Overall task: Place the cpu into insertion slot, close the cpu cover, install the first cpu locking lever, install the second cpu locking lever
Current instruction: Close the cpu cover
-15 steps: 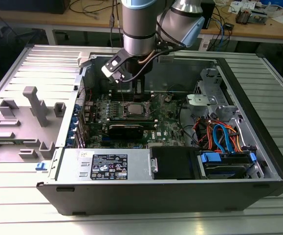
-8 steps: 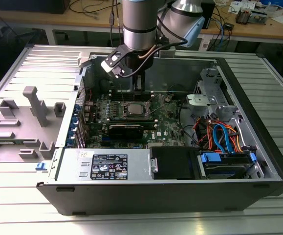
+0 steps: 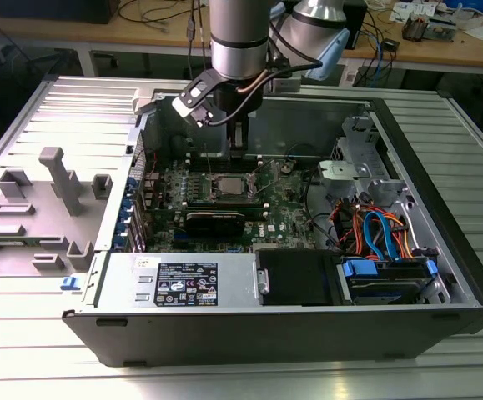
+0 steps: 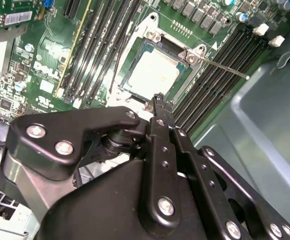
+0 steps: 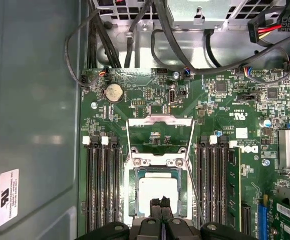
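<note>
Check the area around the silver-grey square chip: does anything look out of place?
Yes. Beside the silver-grey square chip, a thin silvery metal lever sticks out slantwise over the long black memory slots; it looks unlatched, not tucked down.

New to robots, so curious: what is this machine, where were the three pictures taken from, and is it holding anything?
It is one robot arm working over an open grey desktop computer case lying on a slatted metal table. The exterior view looks on from outside; both wrist views ride on the arm, looking down past its black tool. The small square silver-grey chip lies in the silver-rimmed square socket on the green circuit board. The tool, shut and holding nothing, hangs over the socket.
</note>
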Motion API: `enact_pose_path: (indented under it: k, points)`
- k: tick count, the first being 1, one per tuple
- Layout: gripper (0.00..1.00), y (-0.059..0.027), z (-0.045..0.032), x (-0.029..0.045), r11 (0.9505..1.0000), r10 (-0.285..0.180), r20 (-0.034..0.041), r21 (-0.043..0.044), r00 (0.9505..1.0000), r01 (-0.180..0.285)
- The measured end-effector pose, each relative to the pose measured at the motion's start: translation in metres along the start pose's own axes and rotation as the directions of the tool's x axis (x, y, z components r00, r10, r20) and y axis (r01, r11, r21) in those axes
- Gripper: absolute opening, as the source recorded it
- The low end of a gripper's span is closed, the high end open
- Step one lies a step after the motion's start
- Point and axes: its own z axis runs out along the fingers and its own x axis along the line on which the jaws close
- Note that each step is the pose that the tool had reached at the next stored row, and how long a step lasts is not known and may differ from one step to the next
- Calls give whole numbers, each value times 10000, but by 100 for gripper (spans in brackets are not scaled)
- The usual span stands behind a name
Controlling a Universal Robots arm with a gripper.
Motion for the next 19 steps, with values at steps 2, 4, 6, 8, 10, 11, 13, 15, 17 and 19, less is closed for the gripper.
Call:
enact_pose_path:
  k: [2, 4, 6, 8, 10, 11, 13, 15, 17, 19]
  points:
    - [11, 23, 3, 1, 10000, 2, 0, 0, 10000, -2]
    - [11, 76, 7, 0, 10000, 3, 1, 0, 10000, -3]
    - [11, 131, 12, 0, 10000, 3, 0, 1, 10000, -3]
    - [11, 176, 19, 0, 10000, 1, 0, 2, 10000, -1]
    - [11, 229, 27, 0, 10000, 3, 0, 2, 10000, -3]
    - [11, 251, 30, 0, 10000, 2, -1, 1, 10000, -2]
    - [11, 339, 39, 0, 10000, -15, 0, 8, 10000, 15]
    - [11, 368, 42, -1, 10000, -26, -1, 10, 10000, 26]
    - [11, 380, 42, -1, 9999, -169, -4, 10, 9999, 169]
    - [11, 381, 43, 0, 9977, -682, -25, 13, 9977, 682]
